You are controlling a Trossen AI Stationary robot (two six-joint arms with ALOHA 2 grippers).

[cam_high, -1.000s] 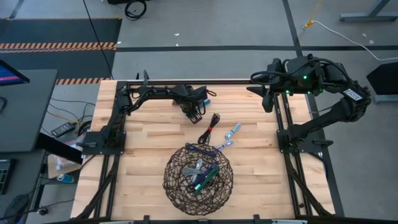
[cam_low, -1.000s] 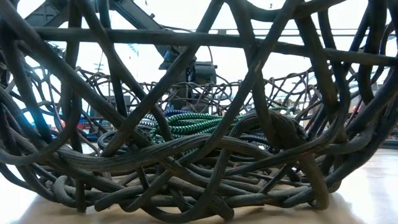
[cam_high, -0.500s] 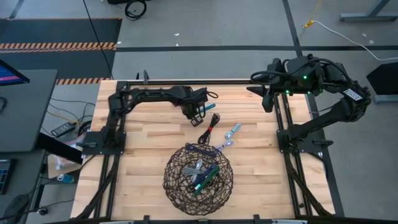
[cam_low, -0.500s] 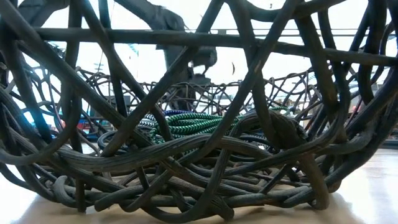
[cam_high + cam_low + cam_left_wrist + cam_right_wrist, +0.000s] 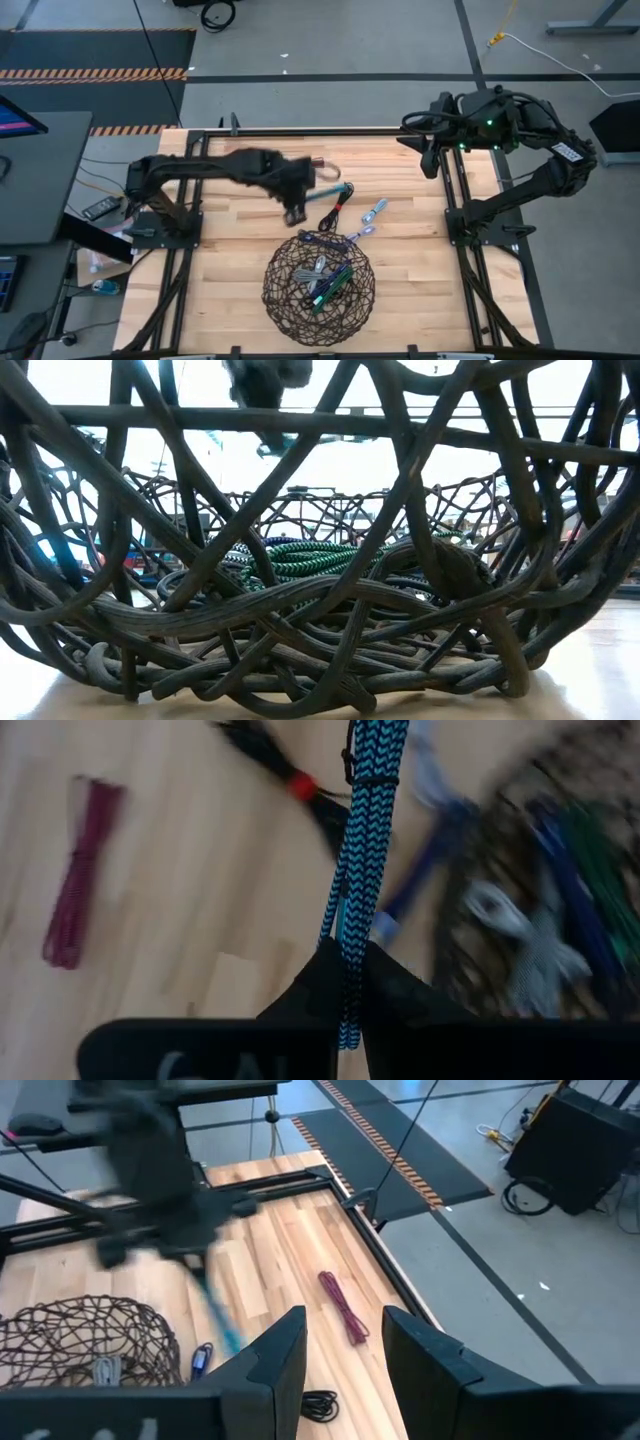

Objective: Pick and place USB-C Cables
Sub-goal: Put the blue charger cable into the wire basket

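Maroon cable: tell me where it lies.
In the high view, the maroon cable lies on the table's far side, just beyond the left pincer, well clear of the basket.

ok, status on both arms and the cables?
Left pincer shut on blue cable, lifted over the table. Right pincer open, parked at the back right. Maroon cable and black cable on the table outside the basket. Nothing in the way.

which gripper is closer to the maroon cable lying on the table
Left. The left gripper, shut on a blue cable, hangs just beside the maroon cable. The right gripper waits at the table's far right corner.
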